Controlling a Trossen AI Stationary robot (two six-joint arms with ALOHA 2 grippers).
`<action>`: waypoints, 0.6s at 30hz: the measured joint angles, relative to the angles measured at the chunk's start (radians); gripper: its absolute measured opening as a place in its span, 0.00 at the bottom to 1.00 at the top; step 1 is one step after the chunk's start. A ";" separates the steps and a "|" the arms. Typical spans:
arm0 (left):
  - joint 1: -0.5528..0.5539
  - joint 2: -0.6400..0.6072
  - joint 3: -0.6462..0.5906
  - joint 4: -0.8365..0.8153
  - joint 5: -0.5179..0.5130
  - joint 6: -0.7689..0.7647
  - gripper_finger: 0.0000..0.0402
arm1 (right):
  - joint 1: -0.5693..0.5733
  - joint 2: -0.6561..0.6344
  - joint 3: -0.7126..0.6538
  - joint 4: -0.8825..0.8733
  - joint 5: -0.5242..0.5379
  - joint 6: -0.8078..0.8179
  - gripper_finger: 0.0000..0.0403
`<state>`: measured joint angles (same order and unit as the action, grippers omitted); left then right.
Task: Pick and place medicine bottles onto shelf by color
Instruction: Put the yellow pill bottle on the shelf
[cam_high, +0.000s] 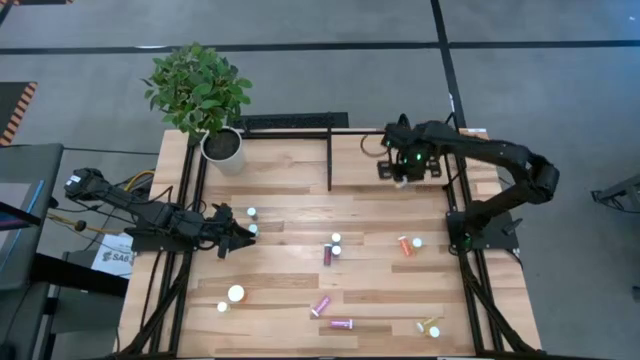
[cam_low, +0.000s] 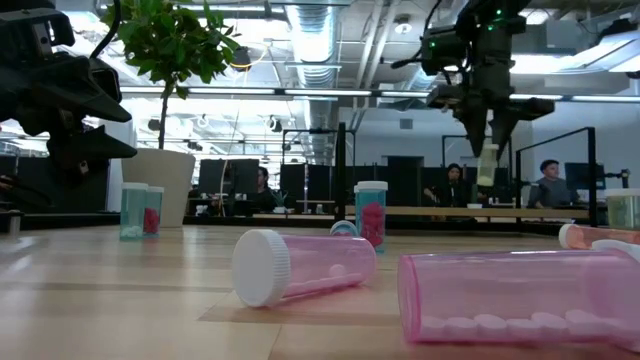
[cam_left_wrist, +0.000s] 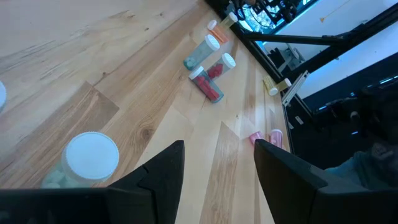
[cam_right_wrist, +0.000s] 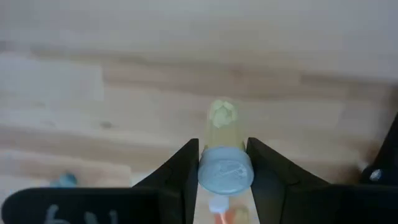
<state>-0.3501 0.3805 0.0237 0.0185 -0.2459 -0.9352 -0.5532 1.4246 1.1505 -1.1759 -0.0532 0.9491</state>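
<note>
Yellow medicine bottle (cam_right_wrist: 222, 134) with pale cap, clamped at the cap end between the right gripper (cam_right_wrist: 222, 163) fingers, held upright in the air over the shelf (cam_high: 360, 160) at the far right part of the tabletop (cam_high: 300, 215). Low view shows the same bottle (cam_low: 487, 164) hanging below the gripper, clear of the wood. Pills visible inside through the body.

Remaining medicine bottles scattered on the tabletop: a maroon one (cam_high: 328, 254) with a teal-bodied one just beside it near centre, an orange one (cam_high: 405, 246) to the right of those, a magenta one (cam_high: 320, 306) and another pink one (cam_high: 341, 324) lying flat near the front edge, a yellow one (cam_high: 430, 324) lying at front right, a white-capped one (cam_high: 236, 294) at front left.

Left gripper (cam_high: 243, 237) low over the left side of the tabletop, fingers apart and grasping nothing. A white-capped bottle (cam_left_wrist: 85, 160) with pale contents stands just beside it in the left wrist view; one more stands near it in the high view.

Potted plant (cam_high: 200, 95) in a white pot at the far left corner. People seated in the room behind, seen in the low view.
</note>
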 joint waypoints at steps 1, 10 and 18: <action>0.000 0.000 0.000 0.000 0.000 0.000 0.45 | -0.031 0.000 0.003 0.009 0.002 -0.017 0.33; 0.000 0.000 0.000 0.000 0.000 0.000 0.45 | -0.259 0.004 0.004 0.039 0.005 0.047 0.32; 0.000 0.000 0.000 0.000 0.000 0.000 0.45 | -0.333 0.004 0.004 0.043 0.054 0.187 0.32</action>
<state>-0.3503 0.3805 0.0235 0.0182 -0.2457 -0.9352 -0.8865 1.4288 1.1545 -1.1324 0.0009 1.1359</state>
